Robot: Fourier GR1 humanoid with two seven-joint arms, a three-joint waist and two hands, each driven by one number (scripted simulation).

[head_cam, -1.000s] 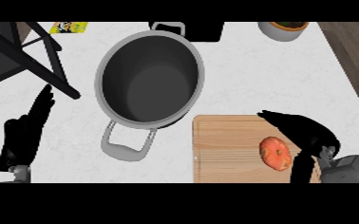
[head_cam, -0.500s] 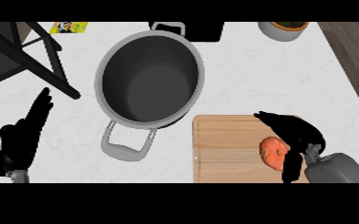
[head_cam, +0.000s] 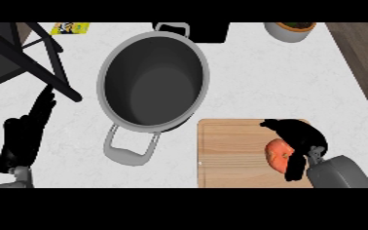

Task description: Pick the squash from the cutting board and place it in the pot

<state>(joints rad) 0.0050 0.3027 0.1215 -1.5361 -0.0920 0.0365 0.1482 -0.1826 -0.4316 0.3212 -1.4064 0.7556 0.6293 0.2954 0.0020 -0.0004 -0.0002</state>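
The squash [head_cam: 279, 151], near right on the cutting board [head_cam: 230, 151] beside the pot [head_cam: 153, 80], looks small, rounded, smooth, probably firm and slippery, so the right hand [head_cam: 302, 139], fingers curling around it, should cup its widest part.

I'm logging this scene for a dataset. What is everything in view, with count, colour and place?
pot: one, grey metal with two handles, dark inside, counter centre.
cutting board: one, light wood, lower right of the pot.
squash: one, orange, on the board, partly under the right hand.
potted plant: one, green, in a pale pot, top right.
yellow packet: one, top left.
dark box: one, behind the pot.
left hand: black, open, resting at left edge.
right hand: black, curled round the squash.
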